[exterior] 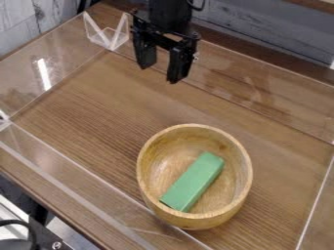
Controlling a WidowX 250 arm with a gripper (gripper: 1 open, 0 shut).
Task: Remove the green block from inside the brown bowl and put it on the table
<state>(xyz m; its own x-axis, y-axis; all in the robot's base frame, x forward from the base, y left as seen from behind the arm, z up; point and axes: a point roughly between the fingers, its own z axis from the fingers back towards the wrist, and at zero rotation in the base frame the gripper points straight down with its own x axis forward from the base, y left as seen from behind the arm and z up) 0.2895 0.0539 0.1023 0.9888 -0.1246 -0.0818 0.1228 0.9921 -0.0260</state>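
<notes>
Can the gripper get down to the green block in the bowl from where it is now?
Probably yes. The gripper hangs open near the back of the table, well apart from the brown bowl. The green block lies uncovered inside it, with nothing in between or above it.

Grey plank wall (280, 24) (glare below)

- One black arm comes down from the top edge of the view, its upper part cut off by the frame.
- The gripper (162, 62) points straight down.
- Its two dark jaws stand wide apart, a clear gap between them.
- Nothing sits between the jaws; they hold nothing.
- The jaw tips hang in the air, touching nothing below them.
- The wrist block directly above the jaws is black and boxy.
</notes>
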